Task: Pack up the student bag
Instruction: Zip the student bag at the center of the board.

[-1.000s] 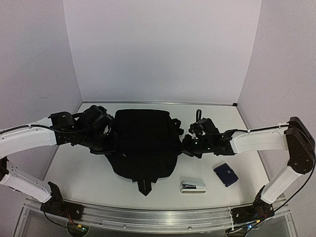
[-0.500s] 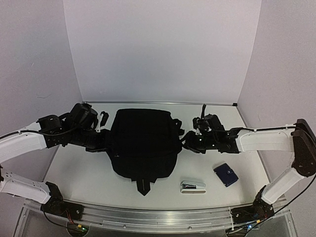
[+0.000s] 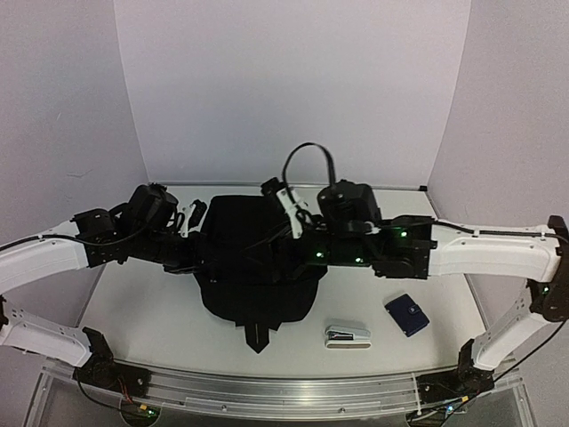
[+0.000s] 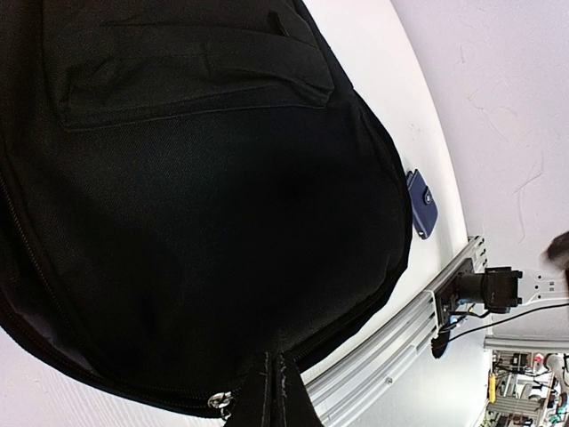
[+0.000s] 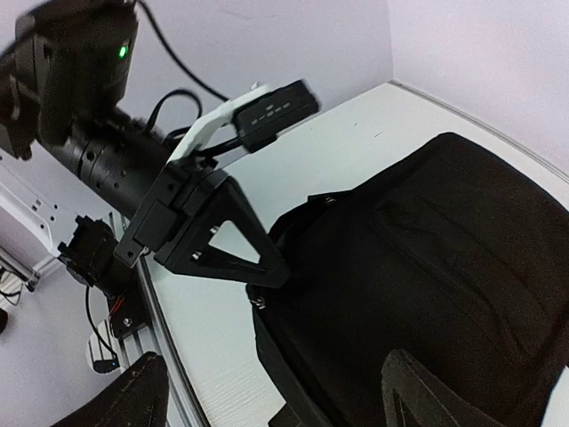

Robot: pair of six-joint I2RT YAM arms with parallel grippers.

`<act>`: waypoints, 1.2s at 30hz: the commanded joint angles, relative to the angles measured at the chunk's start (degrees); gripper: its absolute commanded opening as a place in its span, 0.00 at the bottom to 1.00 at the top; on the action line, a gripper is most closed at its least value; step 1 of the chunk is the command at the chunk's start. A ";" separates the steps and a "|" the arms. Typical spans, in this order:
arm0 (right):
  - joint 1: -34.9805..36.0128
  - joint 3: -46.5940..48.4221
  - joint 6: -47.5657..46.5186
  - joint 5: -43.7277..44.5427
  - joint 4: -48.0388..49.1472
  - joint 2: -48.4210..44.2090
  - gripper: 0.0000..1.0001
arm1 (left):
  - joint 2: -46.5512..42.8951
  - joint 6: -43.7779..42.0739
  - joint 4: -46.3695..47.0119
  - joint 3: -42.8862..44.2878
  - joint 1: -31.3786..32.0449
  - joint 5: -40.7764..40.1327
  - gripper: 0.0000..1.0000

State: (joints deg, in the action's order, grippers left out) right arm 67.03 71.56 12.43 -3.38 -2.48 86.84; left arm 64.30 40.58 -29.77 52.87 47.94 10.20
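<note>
The student bag (image 3: 256,289), soft black woven fabric with a stitched flap pocket, lies mid-way across the white table (image 3: 133,302). The right arm crosses above its far half and hides that part from overhead. 2 small items lie near right: a silvery stapler-shaped piece (image 3: 347,334) and a flat dark-blue case (image 3: 406,315). The left gripper (image 4: 272,378) is pinched on the bag's zippered edge, while the right gripper (image 5: 277,396) hangs over the bag, jaws wide, holding nothing.

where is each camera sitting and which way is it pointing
top external: above and behind, looking down on the student bag; both arms show
left wrist: left arm, facing over the bag to the near rail; shut fingers show
right wrist: above the bag, facing the left gripper; open fingers show
top and left wrist share the small blue object
</note>
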 commanded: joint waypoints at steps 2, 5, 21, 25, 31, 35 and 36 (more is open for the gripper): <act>3.63 7.31 -10.94 2.89 -6.00 11.16 0.74 | -2.68 1.53 3.55 0.05 -0.31 -0.91 0.00; 4.14 9.13 -14.43 3.54 -6.47 14.42 0.67 | -2.60 2.08 3.98 0.04 -0.31 -1.07 0.00; 5.87 10.64 -19.45 10.83 -7.10 20.11 0.07 | -0.24 1.01 2.32 2.91 -0.73 -4.24 0.00; 6.24 7.48 -17.99 11.52 -7.06 17.18 0.00 | -0.30 0.84 1.24 2.97 -3.10 -5.50 0.00; 6.59 1.64 -14.63 12.39 -7.10 11.91 0.00 | -0.57 -0.57 2.08 2.69 -7.27 -4.35 0.00; 6.67 -1.61 -12.94 13.80 -7.17 9.67 0.00 | -0.48 -1.87 2.39 2.52 -10.22 -3.24 0.00; 6.64 -2.19 -12.72 14.00 -7.20 9.15 0.00 | -0.49 -2.25 2.46 2.41 -10.97 -3.10 0.00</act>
State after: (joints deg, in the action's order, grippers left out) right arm 73.12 72.37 -2.83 8.32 -6.48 99.82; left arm 64.27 40.84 -31.00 52.80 40.70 9.20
